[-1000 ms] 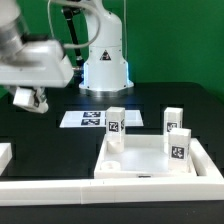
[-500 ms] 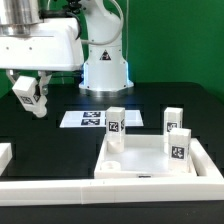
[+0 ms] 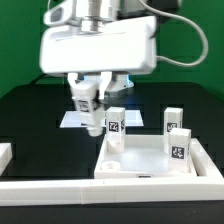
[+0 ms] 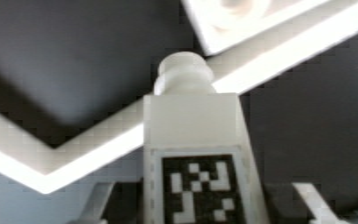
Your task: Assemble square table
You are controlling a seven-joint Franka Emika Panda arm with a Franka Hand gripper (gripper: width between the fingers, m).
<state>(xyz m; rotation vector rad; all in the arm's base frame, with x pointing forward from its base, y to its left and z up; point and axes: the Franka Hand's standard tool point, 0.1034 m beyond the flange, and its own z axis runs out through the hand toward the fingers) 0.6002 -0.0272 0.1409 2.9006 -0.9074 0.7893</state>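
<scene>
The white square table top (image 3: 140,160) lies rim-up at the front of the exterior view's right. Three white tagged legs stand on it: one at the far left corner (image 3: 115,121), one at the far right (image 3: 175,119) and one at the near right (image 3: 180,143). My gripper (image 3: 89,103) is shut on a fourth tagged leg (image 3: 94,119) and holds it tilted in the air just left of the top's far left corner. In the wrist view this leg (image 4: 197,130) sits between my fingers (image 4: 311,198), peg end pointing away, and a corner of the top (image 4: 247,18) shows beyond it.
The marker board (image 3: 68,120) lies behind the held leg, partly hidden by it. A long low white border wall (image 3: 60,188) runs along the front edge and also shows in the wrist view (image 4: 51,150). The robot base (image 3: 124,80) stands at the back.
My gripper has swung from the exterior view's far left to the right, carrying the leg, and now hangs beside the table top's far left corner.
</scene>
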